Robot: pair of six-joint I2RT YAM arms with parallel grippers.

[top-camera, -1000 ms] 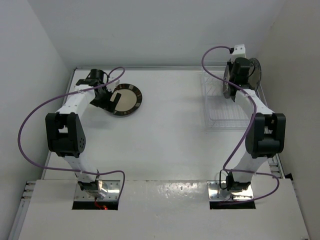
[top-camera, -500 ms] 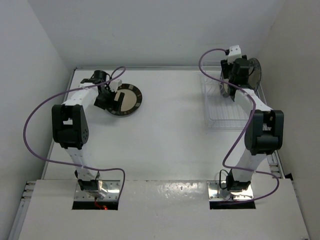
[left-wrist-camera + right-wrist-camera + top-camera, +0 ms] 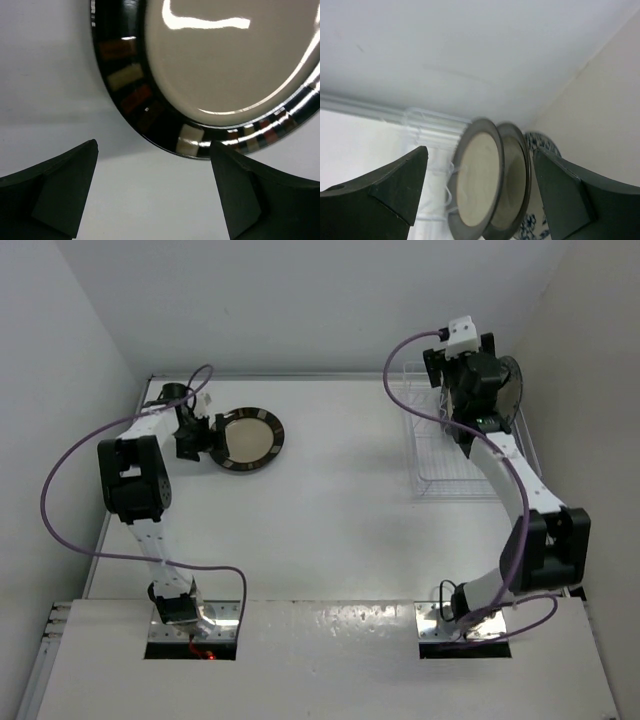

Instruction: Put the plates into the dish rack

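**Three plates standing in the rack, one lying flat on the table**

Look to ten o'clock on the table (image 3: pixel 330 510) in the top view: the dark striped-rim plate (image 3: pixel 250 440) lies flat there, cream centre up. Your left gripper (image 3: pixel 152 145) sits low at the plate's nine o'clock edge. Its fingers are spread wide and hold nothing. In the left wrist view the striped rim curves just ahead of the gap, and neither finger touches it.

Swing over to two o'clock and you have the dish rack (image 3: pixel 440 465) against the right wall. Your right gripper (image 3: pixel 480 152) hangs above its far end, fingers wide apart and empty. Between them, the right wrist view shows the first silvery-rimmed plate (image 3: pixel 475 182) upright on edge. The second silvery-rimmed plate (image 3: pixel 516 172) stands close behind it, face to back. The blue floral plate (image 3: pixel 536 144) peeks out behind both, nearest the wall. All three seem to stand among the rack's tines, though the blur hides which slots they sit in. From above, the right arm covers most of that stack and only a grey disc edge shows at its three o'clock side
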